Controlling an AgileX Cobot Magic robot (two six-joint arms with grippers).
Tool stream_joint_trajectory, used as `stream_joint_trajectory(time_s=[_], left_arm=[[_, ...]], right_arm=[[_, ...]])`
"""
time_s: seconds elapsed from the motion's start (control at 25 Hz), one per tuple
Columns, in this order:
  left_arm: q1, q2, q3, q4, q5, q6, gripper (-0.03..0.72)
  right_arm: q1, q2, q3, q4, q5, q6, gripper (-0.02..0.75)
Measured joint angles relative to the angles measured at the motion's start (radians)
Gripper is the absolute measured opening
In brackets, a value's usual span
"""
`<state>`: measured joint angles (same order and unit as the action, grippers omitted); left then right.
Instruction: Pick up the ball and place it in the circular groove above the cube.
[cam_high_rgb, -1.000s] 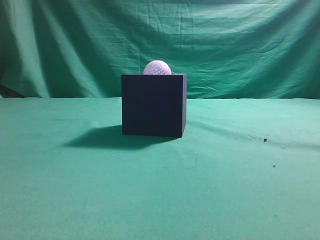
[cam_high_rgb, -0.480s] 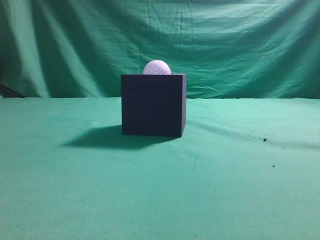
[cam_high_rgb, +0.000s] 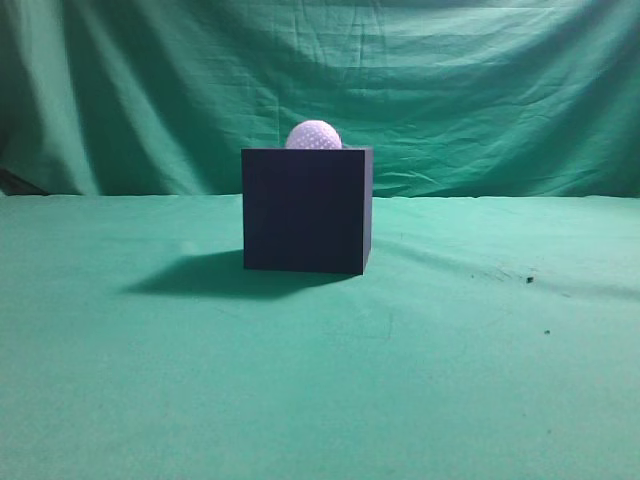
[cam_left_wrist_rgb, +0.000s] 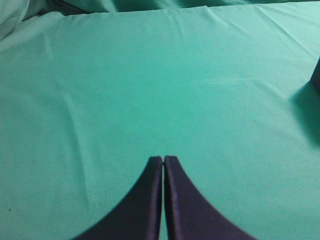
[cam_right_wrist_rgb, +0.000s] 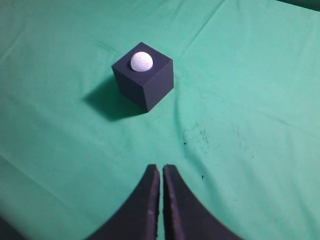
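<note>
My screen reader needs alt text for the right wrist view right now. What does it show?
A white dimpled ball sits on top of a dark cube on a green cloth, in the upper left of the view. The right gripper is at the bottom edge, shut and empty, well short of the cube. A few dark specks dot the cloth between them.

Dim, soft-focus exterior view; light from the right casts the cube's (cam_high_rgb: 306, 209) shadow leftward across the worktop (cam_high_rgb: 450, 380).
</note>
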<state>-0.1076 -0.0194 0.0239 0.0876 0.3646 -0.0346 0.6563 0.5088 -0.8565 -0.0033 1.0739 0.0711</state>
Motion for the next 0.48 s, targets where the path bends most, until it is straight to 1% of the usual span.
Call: stream_joint_trajectory(time_s=[0.12,0.24,0.48], left_arm=[[0.000,0.000,0.000,0.000,0.000,0.000,0.000],[0.000,0.000,0.000,0.000,0.000,0.000,0.000],[0.000,0.000,0.000,0.000,0.000,0.000,0.000]], right_arm=[[-0.002,-0.005,0.065,-0.019,-0.083,-0.007,0.000],[-0.048,-0.040,0.151,-0.023,-0.232,-0.008,0.000],[-0.255,-0.186,0.383,-0.037,-0.529,-0.016,0.000]])
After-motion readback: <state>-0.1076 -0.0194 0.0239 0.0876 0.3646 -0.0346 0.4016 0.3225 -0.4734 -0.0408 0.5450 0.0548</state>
